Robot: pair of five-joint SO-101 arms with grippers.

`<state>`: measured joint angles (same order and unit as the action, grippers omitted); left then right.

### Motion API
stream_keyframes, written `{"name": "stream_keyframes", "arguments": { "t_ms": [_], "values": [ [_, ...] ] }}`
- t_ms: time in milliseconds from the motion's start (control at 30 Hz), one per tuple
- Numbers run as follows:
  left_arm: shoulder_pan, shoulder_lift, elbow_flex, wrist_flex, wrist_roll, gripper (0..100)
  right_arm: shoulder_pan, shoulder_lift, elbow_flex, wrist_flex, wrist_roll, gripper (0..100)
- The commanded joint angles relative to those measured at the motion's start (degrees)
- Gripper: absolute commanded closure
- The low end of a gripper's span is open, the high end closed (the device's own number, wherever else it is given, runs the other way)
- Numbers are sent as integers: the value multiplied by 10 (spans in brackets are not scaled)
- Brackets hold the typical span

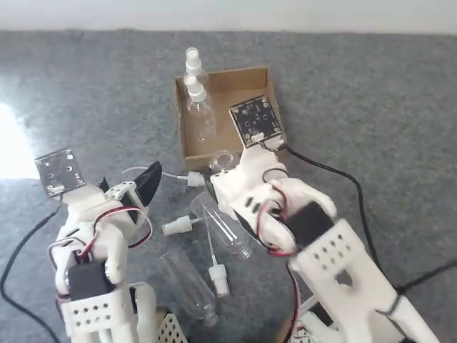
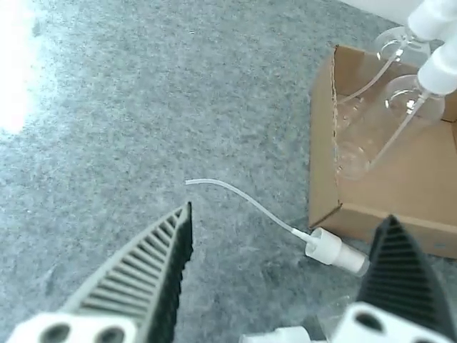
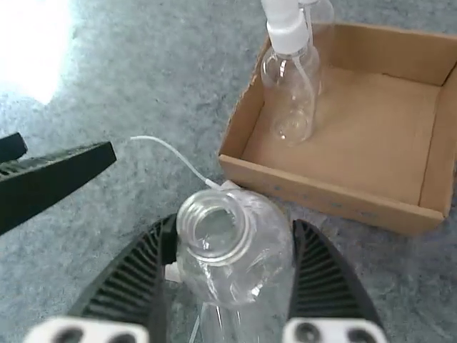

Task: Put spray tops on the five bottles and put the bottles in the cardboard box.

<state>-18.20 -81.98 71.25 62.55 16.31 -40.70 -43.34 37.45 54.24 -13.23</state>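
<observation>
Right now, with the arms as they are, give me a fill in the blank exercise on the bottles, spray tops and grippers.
1. The cardboard box holds ___ capped bottles.
2. The right gripper is shut on a bottle that has ___ top on it.
3. The left gripper stands ___ and empty.
4. On the table lie ___ loose spray tops.
Missing words: two; no; open; three.

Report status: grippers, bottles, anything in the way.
Right gripper shut on uncapped bottle, beside box. Left gripper open over a loose top. Two capped bottles in box. Two bottles, two more tops lying loose.
</observation>
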Motion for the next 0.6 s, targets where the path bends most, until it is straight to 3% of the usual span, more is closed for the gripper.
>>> {"name": "stream_keyframes", "arguments": {
  "t_ms": [0,333,567],
  "values": [
    [-4,-1,-6,-4,-16,633,9,-88,-36,58,11,921],
    [-2,0,-56,64,-47,672,131,-122,40,92,11,921],
    [-2,0,-62,69,-91,673,142,-117,53,92,11,921]
  ]
}}
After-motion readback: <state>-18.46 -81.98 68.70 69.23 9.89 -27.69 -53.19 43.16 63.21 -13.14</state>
